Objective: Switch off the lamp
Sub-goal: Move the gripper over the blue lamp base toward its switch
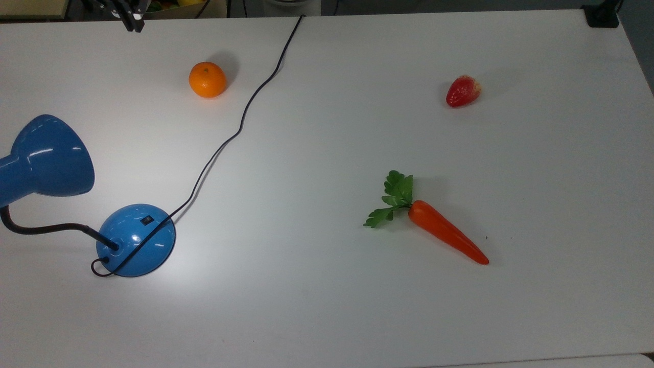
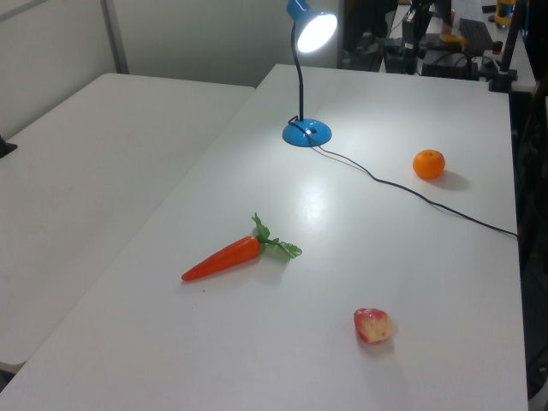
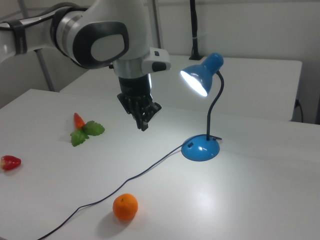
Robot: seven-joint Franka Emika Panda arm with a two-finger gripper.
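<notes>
The lamp [image 1: 135,240] stands near the top view's left edge of the white bench [image 1: 357,317], toward the lower corner; its blue domed base rests flat on the surface. The black bendy neck [image 3: 214,107] rises from the base to the blue cone shade [image 3: 202,74], whose bulb is lit and casts a bright patch on the bench. A small black switch [image 1: 147,221] sits on top of the dome. The thin black cord [image 1: 240,128] loops at the base, crosses the dome and runs off the top view's far edge.

The gripper [image 3: 143,121] hangs in the air above the bench, pointing down, well apart from the lamp on the right view's left of it; its fingers appear close together with nothing between them. An orange [image 1: 207,79] lies just beside the cord near the far edge. A carrot [image 1: 445,232] with green leaves lies mid-bench, and a strawberry [image 1: 463,91] lies toward the top view's far right corner.
</notes>
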